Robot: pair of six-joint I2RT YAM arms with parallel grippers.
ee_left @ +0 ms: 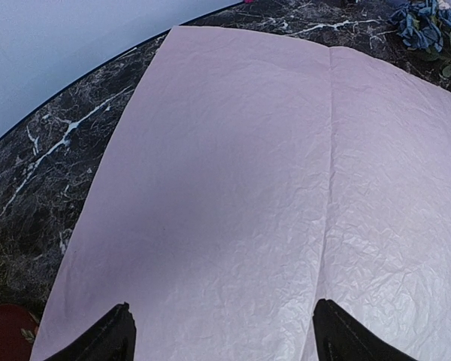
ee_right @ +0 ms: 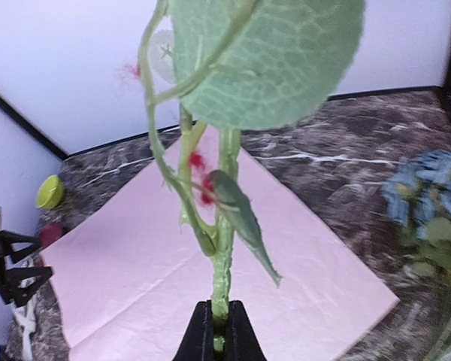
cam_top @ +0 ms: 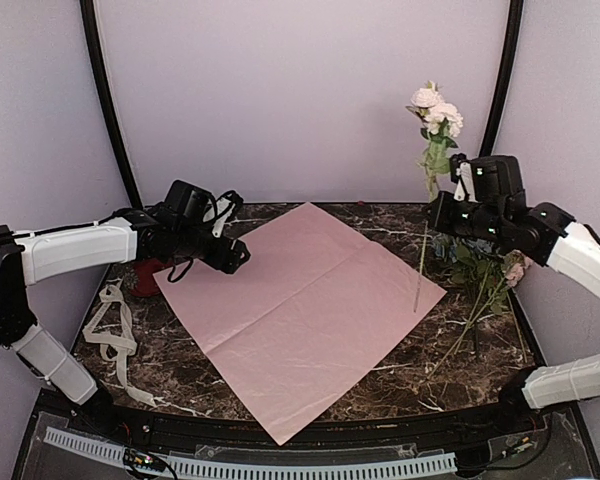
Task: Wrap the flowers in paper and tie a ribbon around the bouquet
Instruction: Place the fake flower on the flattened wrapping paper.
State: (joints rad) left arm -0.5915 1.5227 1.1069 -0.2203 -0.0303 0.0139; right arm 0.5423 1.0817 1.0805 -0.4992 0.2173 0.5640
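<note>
While the right tool (ee_right: 213,325) is clamped on a flower stem (ee_right: 224,259), held near upright, the paper (cam_top: 300,310) lies flat on the desk (cam_top: 180,345) below and left of it; the left tool (ee_left: 222,335), jaws apart, hangs over the paper's left edge.

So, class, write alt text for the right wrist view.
Shut jaws pinch an upright green stem, a big leaf filling the top. Behind lies pink paper on a dark marble table, a blue bloom at right.
</note>
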